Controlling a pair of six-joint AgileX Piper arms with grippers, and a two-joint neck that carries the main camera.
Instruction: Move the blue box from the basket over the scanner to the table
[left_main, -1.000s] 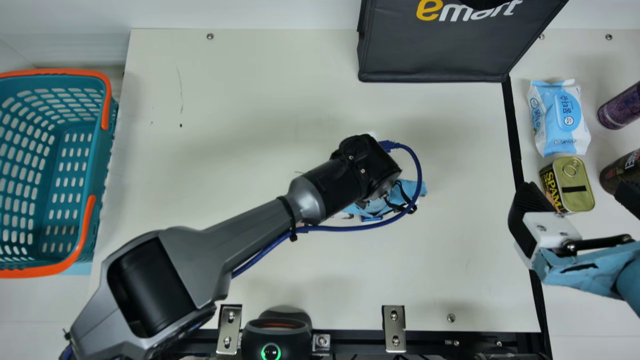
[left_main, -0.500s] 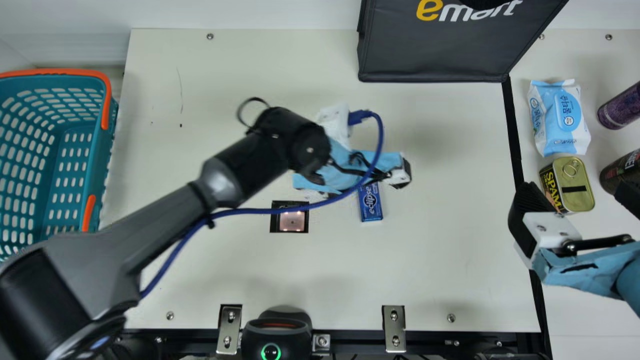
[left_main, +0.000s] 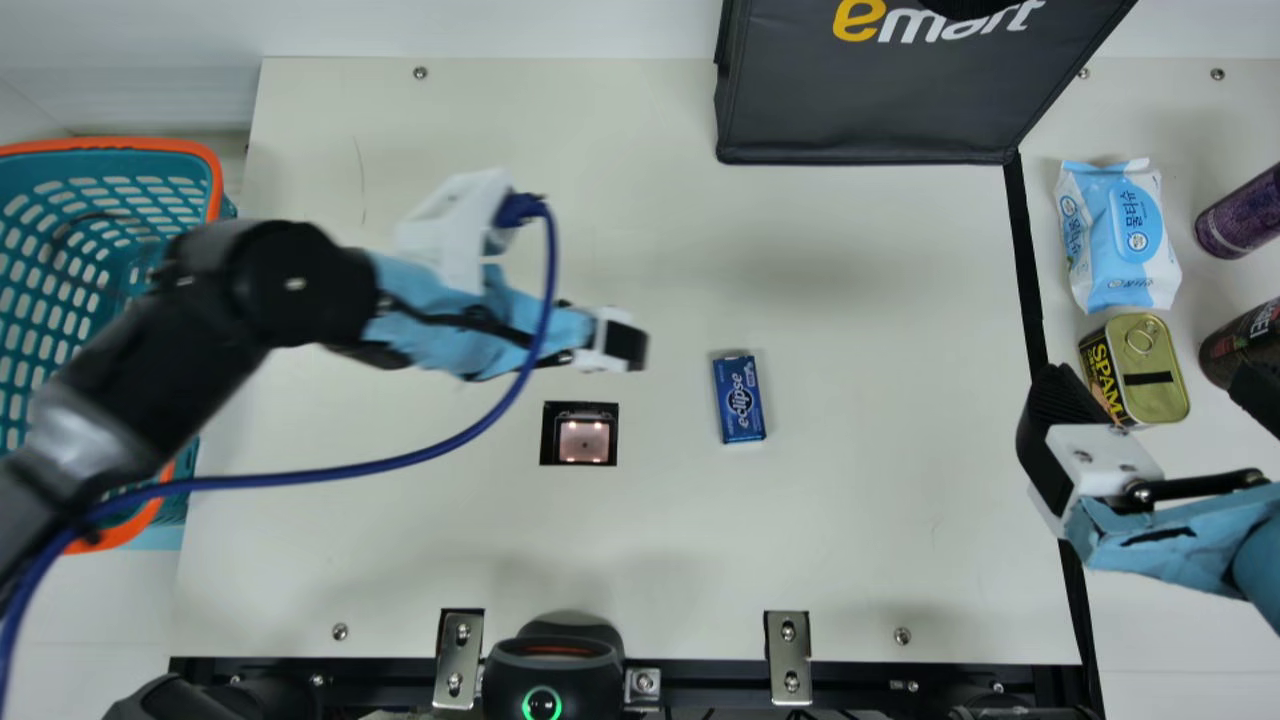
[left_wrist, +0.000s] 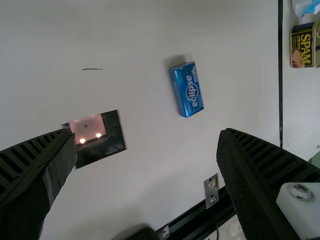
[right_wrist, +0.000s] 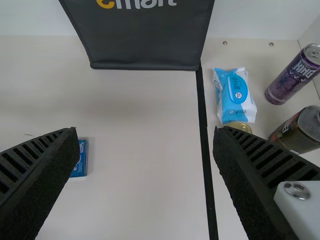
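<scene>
The blue box (left_main: 739, 399) lies on the table, right of the scanner window (left_main: 584, 434). My left gripper (left_main: 628, 345) is above the table, up and left of the box and apart from it. In the left wrist view my left gripper (left_wrist: 146, 132) stands open with bare table between its fingers, the blue box (left_wrist: 187, 89) beyond them. My right gripper (left_main: 1150, 400) hovers at the right by the SPAM can; in the right wrist view my right gripper (right_wrist: 145, 132) is open and holds nothing. The basket (left_main: 212, 190) stands at the far left, partly behind my left arm.
A black bag (left_main: 880, 100) stands at the back. On the right are a wipes pack (left_main: 1120, 235), a SPAM can (left_main: 1150, 370), a purple can (left_main: 1240, 215) and a dark can (left_main: 1240, 345). A black device (left_main: 552, 665) sits at the front edge.
My left arm has swung left toward the basket side, away from the blue box, which now lies uncovered on the table. The scanner window has come into view. My right arm has kept still.
</scene>
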